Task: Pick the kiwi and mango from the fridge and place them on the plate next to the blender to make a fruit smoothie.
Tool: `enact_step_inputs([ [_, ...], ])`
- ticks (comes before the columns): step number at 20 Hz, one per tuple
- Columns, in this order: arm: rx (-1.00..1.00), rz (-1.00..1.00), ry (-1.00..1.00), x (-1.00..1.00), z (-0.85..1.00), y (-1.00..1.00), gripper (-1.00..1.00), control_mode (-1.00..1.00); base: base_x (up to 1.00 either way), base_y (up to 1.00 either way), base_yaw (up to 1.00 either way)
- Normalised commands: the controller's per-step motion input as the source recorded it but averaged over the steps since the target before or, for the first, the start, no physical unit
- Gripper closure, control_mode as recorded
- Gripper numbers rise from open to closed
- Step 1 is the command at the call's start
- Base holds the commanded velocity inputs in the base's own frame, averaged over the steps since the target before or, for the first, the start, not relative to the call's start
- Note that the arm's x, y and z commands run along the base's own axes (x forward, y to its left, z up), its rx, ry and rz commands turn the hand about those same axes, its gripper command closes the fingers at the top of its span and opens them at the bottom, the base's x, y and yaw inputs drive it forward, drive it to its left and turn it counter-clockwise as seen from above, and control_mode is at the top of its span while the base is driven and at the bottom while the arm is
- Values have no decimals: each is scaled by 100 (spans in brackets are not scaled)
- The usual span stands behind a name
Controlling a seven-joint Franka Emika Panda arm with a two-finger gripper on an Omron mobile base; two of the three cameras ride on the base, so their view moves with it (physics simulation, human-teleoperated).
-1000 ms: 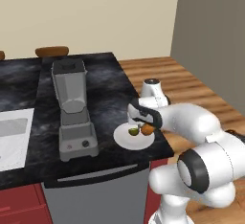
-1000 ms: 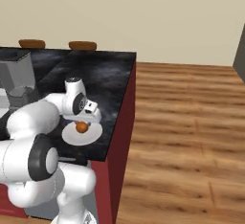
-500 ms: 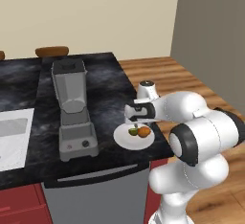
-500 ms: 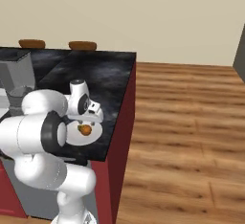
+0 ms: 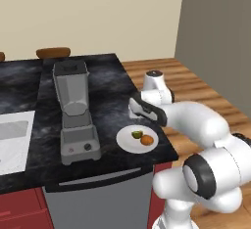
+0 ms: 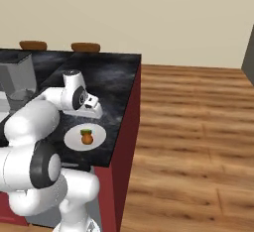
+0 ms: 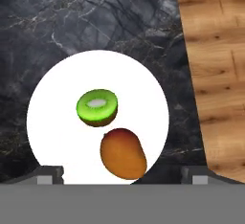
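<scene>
Now the white plate sits on the dark marble counter, close to its front corner and just beside the grey blender; the kiwi and the mango both lie on the plate, right next to each other, maybe just touching; the kiwi shows its green cut face with a pale middle, and the mango is orange with a red side; in the left base view the kiwi is nearer the blender and the mango is nearer the counter edge; the gripper hangs over the plate and looks down on the fruit; its two fingertips stand far apart, one at each side of the plate, and nothing is between them, so the claw is wide and holds nothing; past the counter edge lies a brown wooden floor; two brown chair backs peek up behind the far side of the counter.
</scene>
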Motion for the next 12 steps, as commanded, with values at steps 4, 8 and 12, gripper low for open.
enact_step_inputs([
  [4, 15, 0, -44, -100, 16, -40, -100, -100, 0, 0, 0],
  [8, 14, 0, -48, -100, 16, -50, -100, -100, 0, 0, 0],
  [12, 9, 0, -52, -100, 57, -40, -100, -100, 0, 0, 0],
])
